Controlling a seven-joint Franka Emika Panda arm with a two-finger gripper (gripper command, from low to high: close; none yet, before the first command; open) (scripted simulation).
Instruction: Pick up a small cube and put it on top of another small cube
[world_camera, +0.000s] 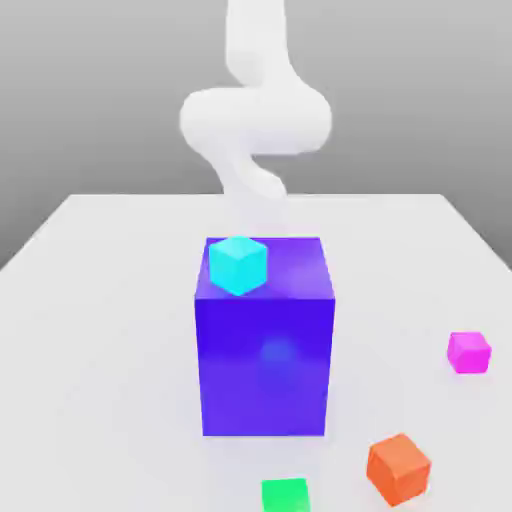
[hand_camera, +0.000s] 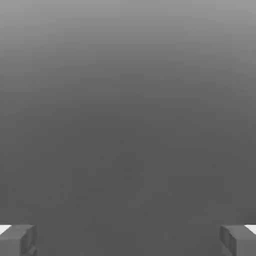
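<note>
The small magenta cube (world_camera: 468, 352) rests on the white table at the exterior view's right. The small green cube (world_camera: 286, 495) lies at the near edge, just in front of the big blue-purple block (world_camera: 265, 350). My white arm (world_camera: 255, 120) rises behind that block, far from both small cubes. In the hand view my gripper (hand_camera: 128, 240) is open. Its two fingertips (hand_camera: 17, 239) stand wide apart with nothing between them, against a plain grey background.
A cyan cube (world_camera: 239, 264) sits on the top of the tall block, at its near left corner. An orange cube (world_camera: 398, 467) lies tilted at the near right, between the green and magenta cubes. The white table (world_camera: 100, 330) spreads bare to the left.
</note>
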